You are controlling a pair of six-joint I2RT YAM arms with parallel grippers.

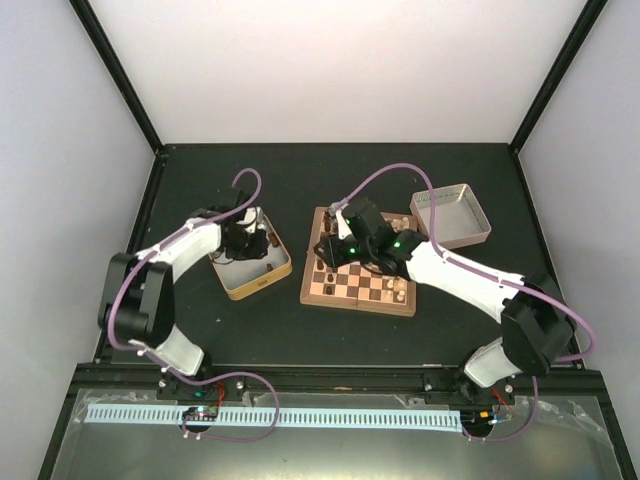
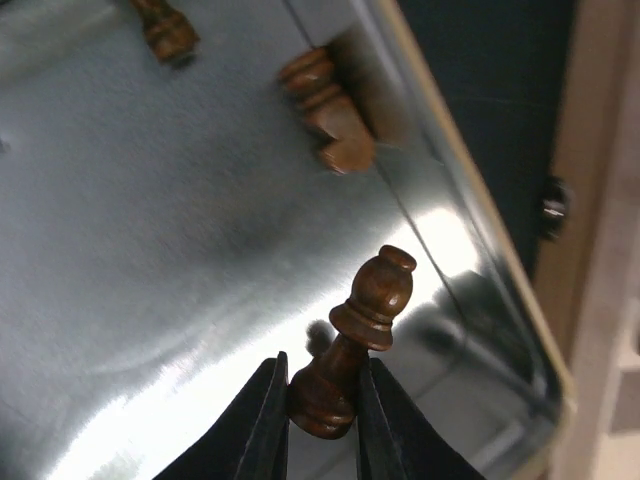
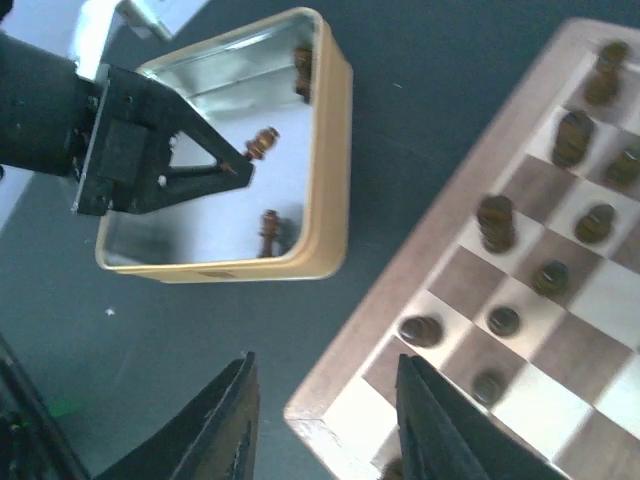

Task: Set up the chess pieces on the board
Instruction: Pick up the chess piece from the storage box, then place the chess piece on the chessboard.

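**Top view:** on the black bench (image 1: 300,180), a gold tin (image 1: 232,290) lies left of the chessboard (image 1: 345,298), and a silver tin (image 1: 450,212) sits by its far right corner. The left gripper (image 1: 245,240) hangs in the gold tin. The right gripper (image 1: 328,250) is over the chessboard's left part, and its arm hides several squares. **Left wrist view:** the left gripper pinches one dark brown chess piece (image 2: 360,330) by its base, tilted over the tin's shiny floor. Two loose pieces (image 2: 325,110) lie farther off, one of them against the wall. **Right wrist view:** the right gripper's fingers (image 3: 225,425) are spread with nothing between them, over a corner of the chessboard. At least nine board pieces (image 3: 495,220) show on the squares. The gold tin holds three pieces, counting the pinched one.
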